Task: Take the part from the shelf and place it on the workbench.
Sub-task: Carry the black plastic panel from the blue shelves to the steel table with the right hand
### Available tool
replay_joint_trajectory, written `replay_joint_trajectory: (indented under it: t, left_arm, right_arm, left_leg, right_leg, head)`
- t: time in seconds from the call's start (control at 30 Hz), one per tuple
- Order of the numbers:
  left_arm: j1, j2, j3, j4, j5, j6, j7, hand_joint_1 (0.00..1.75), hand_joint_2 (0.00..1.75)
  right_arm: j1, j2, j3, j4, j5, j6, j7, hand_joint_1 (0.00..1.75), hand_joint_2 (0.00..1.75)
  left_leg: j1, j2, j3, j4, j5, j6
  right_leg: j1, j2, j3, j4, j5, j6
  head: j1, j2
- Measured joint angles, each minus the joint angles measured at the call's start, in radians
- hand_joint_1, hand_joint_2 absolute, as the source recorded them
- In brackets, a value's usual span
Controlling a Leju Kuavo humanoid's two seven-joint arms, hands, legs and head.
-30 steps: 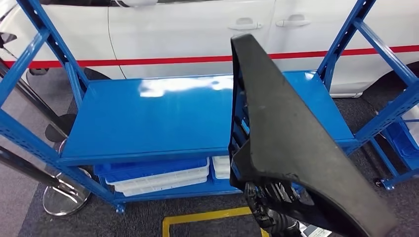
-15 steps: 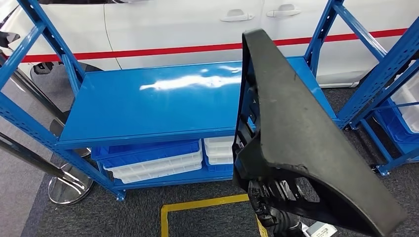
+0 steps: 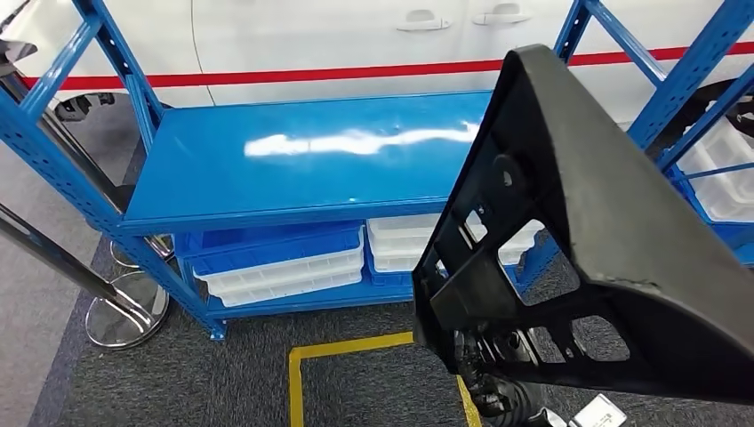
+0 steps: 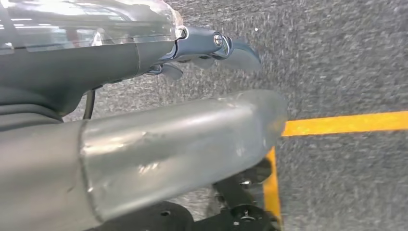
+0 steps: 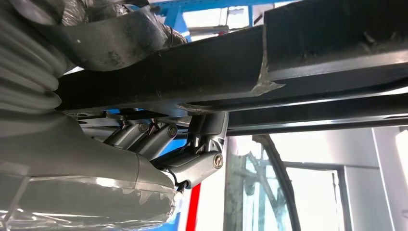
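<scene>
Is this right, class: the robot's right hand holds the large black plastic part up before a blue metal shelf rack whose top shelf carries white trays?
Not quite. In the head view the top shelf is bare; the white trays sit on the lower level. The right hand does hold the large black plastic part.

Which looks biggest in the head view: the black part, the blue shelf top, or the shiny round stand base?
1. Black part, though it is nearest the camera, so it looks extra large.
2. Blue shelf top, which looks close to the part in size.
3. Shiny round stand base.
</scene>
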Motion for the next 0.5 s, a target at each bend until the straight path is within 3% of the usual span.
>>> replay_joint_trajectory:
  t: [0.03, 0.07, 0.13, 0.17, 0.23, 0.27, 0.33, 0.37, 0.4, 0.47, 0.5]
  left_arm:
    - [0.0, 0.0, 0.0, 0.0, 0.0, -0.001, 0.0, 0.0, 0.0]
    - [-0.001, 0.0, 0.0, 0.0, 0.0, -0.001, 0.0, 0.0, 0.0]
    - [-0.002, 0.0, 0.0, 0.0, 0.0, -0.002, 0.0, 0.0, 0.0]
    - [-0.002, 0.0, 0.0, 0.0, 0.0, -0.002, 0.0, 0.0, 0.0]
    - [-0.003, 0.0, 0.0, 0.0, 0.0, -0.002, 0.001, 0.0, 0.0]
    - [-0.003, 0.0, 0.0, 0.0, 0.001, -0.002, 0.001, 0.0, 0.0]
    - [-0.004, 0.001, 0.0, 0.0, 0.001, -0.002, 0.002, 0.0, 0.0]
    - [-0.003, 0.001, 0.0, 0.0, 0.001, -0.002, 0.001, 0.0, 0.0]
    - [-0.002, 0.001, 0.001, 0.0, 0.001, -0.002, 0.001, 0.0, 0.0]
    - [0.001, 0.002, 0.002, 0.0, 0.002, -0.003, 0.001, 0.0, 0.0]
    - [0.002, 0.002, 0.003, 0.0, 0.003, -0.004, 0.002, 0.0, 0.0]
  right_arm:
    - [0.0, 0.0, -0.004, 0.0, 0.002, 0.001, 0.001, 1.75, 1.75]
    - [0.001, 0.0, -0.007, 0.0, 0.005, 0.003, 0.003, 1.75, 1.75]
    - [0.0, 0.001, -0.013, 0.0, 0.011, 0.006, 0.007, 1.75, 1.75]
    - [-0.001, 0.003, -0.015, 0.0, 0.013, 0.008, 0.009, 1.75, 1.75]
    - [-0.002, 0.009, -0.018, 0.0, 0.015, 0.012, 0.014, 1.75, 1.75]
    - [-0.002, 0.012, -0.021, 0.0, 0.015, 0.014, 0.015, 1.75, 1.75]
    - [0.0, 0.017, -0.029, 0.0, 0.015, 0.014, 0.017, 1.75, 1.75]
    - [0.001, 0.019, -0.032, 0.0, 0.016, 0.014, 0.018, 1.75, 1.75]
    - [0.002, 0.021, -0.035, 0.0, 0.016, 0.013, 0.019, 1.75, 1.75]
    - [0.002, 0.024, -0.039, 0.0, 0.017, 0.012, 0.021, 1.75, 1.75]
    - [0.003, 0.025, -0.042, 0.0, 0.018, 0.011, 0.023, 1.75, 1.75]
  left_leg:
    - [0.0, 0.009, -0.013, 0.003, 0.009, -0.001]
    - [0.0, 0.018, -0.028, 0.008, 0.018, -0.003]
    - [0.0, 0.035, -0.056, 0.025, 0.03, -0.01]
    - [-0.001, 0.042, -0.069, 0.035, 0.034, -0.014]
    - [-0.004, 0.056, -0.082, 0.052, 0.041, -0.024]
    - [-0.004, 0.066, -0.085, 0.055, 0.047, -0.03]
    - [-0.001, 0.072, -0.089, 0.058, 0.052, -0.045]
    - [0.002, 0.053, -0.095, 0.07, 0.034, -0.052]
    - [0.005, 0.024, -0.106, 0.1, -0.005, -0.059]
    - [0.006, -0.031, -0.133, 0.212, -0.112, -0.064]
    - [0.006, -0.041, -0.142, 0.273, -0.148, -0.063]
  right_leg:
    - [-0.002, 0.0, -0.001, 0.042, 0.0, 0.004]
    - [-0.005, -0.002, 0.011, 0.056, 0.024, 0.007]
    - [-0.01, -0.02, 0.087, -0.019, 0.083, 0.011]
    - [-0.009, -0.04, 0.141, -0.093, 0.088, 0.011]
    - [-0.002, -0.071, 0.217, -0.212, 0.062, 0.0]
    - [0.002, -0.072, 0.227, -0.238, 0.051, -0.01]
    - [0.004, -0.055, 0.212, -0.245, 0.063, -0.031]
    - [0.003, -0.046, 0.201, -0.246, 0.075, -0.042]
    - [0.002, -0.037, 0.187, -0.247, 0.088, -0.051]
    - [0.002, -0.014, 0.154, -0.247, 0.115, -0.061]
    - [0.005, -0.001, 0.137, -0.245, 0.128, -0.063]
  head:
    - [0.0, 0.0]
    - [0.0, 0.0]
    - [0.0, 0.0]
    - [0.0, 0.0]
    - [0.0, 0.0]
    - [0.0, 0.0]
    - [0.0, 0.0]
    - [0.0, 0.0]
    - [-0.001, 0.0]
    - [-0.001, 0.0]
    - [-0.001, 0.0]
